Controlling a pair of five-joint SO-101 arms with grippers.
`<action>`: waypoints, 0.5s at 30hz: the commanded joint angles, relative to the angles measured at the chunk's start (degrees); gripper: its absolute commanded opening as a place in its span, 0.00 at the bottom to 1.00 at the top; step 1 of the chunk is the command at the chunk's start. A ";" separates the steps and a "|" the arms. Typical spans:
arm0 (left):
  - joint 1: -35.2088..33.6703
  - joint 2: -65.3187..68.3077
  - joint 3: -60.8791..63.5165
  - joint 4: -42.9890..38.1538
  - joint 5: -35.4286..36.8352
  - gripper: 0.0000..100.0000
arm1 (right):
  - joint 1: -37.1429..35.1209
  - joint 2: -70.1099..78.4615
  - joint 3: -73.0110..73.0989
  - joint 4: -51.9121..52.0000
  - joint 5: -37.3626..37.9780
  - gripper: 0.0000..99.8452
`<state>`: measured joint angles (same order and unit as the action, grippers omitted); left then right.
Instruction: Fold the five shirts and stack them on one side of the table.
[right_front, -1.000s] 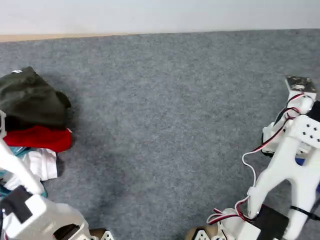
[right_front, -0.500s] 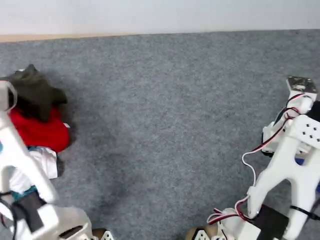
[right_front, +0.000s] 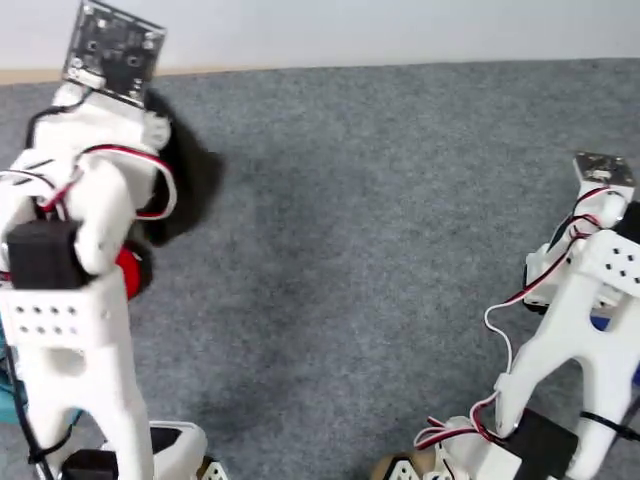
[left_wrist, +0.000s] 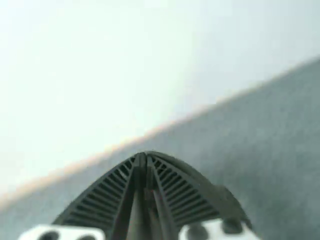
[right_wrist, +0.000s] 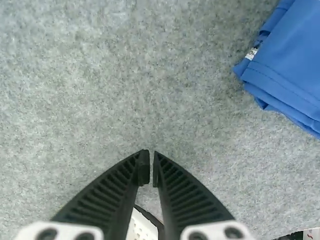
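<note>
My left arm (right_front: 75, 250) stands raised high over the table's left side. Its gripper (left_wrist: 145, 161) is shut, with its tips aimed at the far table edge and the wall. A dark green shirt (right_front: 188, 190) hangs as a dark mass just right of that arm, apparently held by the gripper; no cloth shows between the tips in the left wrist view. Below the arm peeks a red shirt (right_front: 136, 270). My right gripper (right_wrist: 150, 162) is shut with nothing in it, low over bare carpet. A folded blue shirt (right_wrist: 290, 70) lies beside it.
Grey carpet (right_front: 360, 250) covers the table, and its wide middle is bare. A pale wall (right_front: 350, 30) runs behind the far edge. A bit of teal cloth (right_front: 6, 375) shows at the left edge. The right arm (right_front: 580, 290) stands at the right edge.
My left arm rose from low beside the shirt pile to high above it, taking the dark green shirt up off the red one. The right arm kept still.
</note>
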<state>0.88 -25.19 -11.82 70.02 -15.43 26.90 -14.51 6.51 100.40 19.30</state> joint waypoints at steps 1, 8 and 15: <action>6.42 -2.11 -7.25 -5.27 2.29 0.00 | -0.75 -2.86 -0.26 2.42 -0.53 0.02; 14.07 -2.02 -11.30 -9.58 2.02 0.00 | -0.75 -3.03 -0.26 2.42 -0.26 0.02; 7.03 2.02 -1.01 -4.13 2.29 0.00 | -0.84 -2.95 -0.26 2.42 -0.26 0.02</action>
<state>11.25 -24.92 -16.57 64.13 -13.67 26.90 -14.51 6.51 100.40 19.30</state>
